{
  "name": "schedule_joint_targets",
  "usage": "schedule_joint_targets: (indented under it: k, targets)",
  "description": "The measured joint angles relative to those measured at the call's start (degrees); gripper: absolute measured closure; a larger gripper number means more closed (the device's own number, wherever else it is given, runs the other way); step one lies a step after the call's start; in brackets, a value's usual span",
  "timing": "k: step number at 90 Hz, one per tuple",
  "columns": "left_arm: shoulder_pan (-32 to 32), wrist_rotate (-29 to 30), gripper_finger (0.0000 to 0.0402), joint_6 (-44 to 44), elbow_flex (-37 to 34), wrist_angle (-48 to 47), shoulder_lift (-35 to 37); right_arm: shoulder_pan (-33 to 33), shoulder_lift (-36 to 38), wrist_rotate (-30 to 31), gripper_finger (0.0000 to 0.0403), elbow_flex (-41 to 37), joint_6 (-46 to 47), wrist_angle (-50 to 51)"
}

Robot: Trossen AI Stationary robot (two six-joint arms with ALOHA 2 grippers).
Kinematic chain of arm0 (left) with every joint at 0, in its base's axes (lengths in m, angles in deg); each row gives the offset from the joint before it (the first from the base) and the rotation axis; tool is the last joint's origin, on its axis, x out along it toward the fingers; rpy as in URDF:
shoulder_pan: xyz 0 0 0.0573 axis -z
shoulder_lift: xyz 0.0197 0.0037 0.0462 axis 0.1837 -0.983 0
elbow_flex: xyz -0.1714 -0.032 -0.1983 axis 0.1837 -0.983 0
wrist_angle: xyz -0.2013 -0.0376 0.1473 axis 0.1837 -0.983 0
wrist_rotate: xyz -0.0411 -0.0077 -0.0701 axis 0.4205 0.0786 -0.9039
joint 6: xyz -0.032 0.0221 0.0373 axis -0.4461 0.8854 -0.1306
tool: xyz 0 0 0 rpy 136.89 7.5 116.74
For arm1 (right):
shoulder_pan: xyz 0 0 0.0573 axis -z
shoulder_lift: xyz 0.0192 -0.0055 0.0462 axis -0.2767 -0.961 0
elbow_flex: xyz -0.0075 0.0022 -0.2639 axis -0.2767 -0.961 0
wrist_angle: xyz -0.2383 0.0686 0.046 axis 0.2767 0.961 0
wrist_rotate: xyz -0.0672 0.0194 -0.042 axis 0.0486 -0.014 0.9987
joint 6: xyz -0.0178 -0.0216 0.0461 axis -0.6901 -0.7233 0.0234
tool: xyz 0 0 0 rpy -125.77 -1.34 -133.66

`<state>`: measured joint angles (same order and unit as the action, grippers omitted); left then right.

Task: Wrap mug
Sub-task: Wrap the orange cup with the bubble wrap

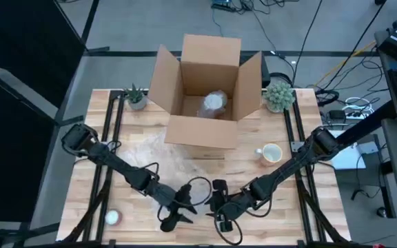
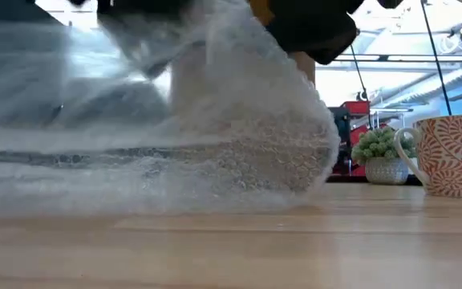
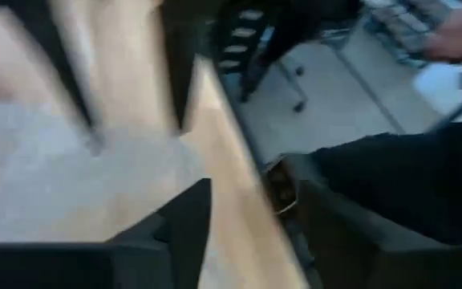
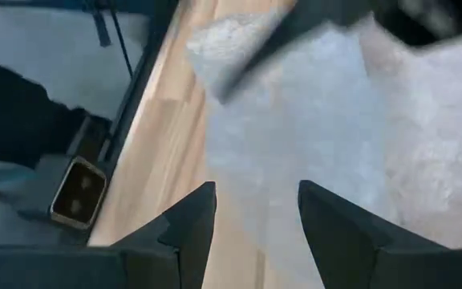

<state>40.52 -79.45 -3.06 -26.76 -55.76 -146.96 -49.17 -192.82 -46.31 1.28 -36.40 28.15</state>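
A white mug [image 1: 272, 153] with a red leaf pattern [image 2: 455, 152] stands upright on the table, right of centre. A clear sheet of bubble wrap [image 1: 160, 155] lies left of centre and reaches the near edge. In the low view the bubble wrap [image 2: 239, 136] humps up under dark gripper parts. My left gripper [image 1: 173, 215] and right gripper [image 1: 222, 219] are close together at the near edge, far from the mug. Both are open: the left gripper [image 3: 251, 201] is over the table's edge, and the right gripper [image 4: 255, 201] is over the wrap [image 4: 311, 120]. My left gripper is open beside the wrap's near part; I cannot tell whether it touches it. My right gripper is open above the wrap, with the sheet showing past its fingertips [image 4: 195, 209]; I cannot tell whether they touch it.
An open cardboard box [image 1: 209, 134] stands at the far middle with a wrapped bundle [image 1: 214, 103] inside. Small potted plants [image 1: 136, 96] [image 1: 279, 95] flank it. A small white round thing [image 1: 112, 218] lies near the near left corner. Bare wood lies around the mug.
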Motion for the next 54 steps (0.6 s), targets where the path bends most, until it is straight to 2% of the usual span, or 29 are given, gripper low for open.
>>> schedule_joint_targets:
  k: [16,35,43,54]
  targets:
    - [0.53,-0.24,0.0177,1.33,1.96,-2.92,0.49,-0.48,4.1,-1.55,0.0239,0.0,4.7,5.5]
    - [0.61,0.65,0.0175,0.84,7.05,-21.05,3.73,-1.92,10.04,-2.69,0.0239,0.0,11.36,7.62]
    - [0.73,3.31,0.0175,-0.1,8.69,-29.06,6.15,-1.95,10.81,-0.95,0.0239,0.0,10.5,7.14]
    - [1.4,11.8,0.0175,-1.92,9.05,-40.62,9.46,-1.27,9.66,2.01,0.0239,0.0,6.66,2.39]
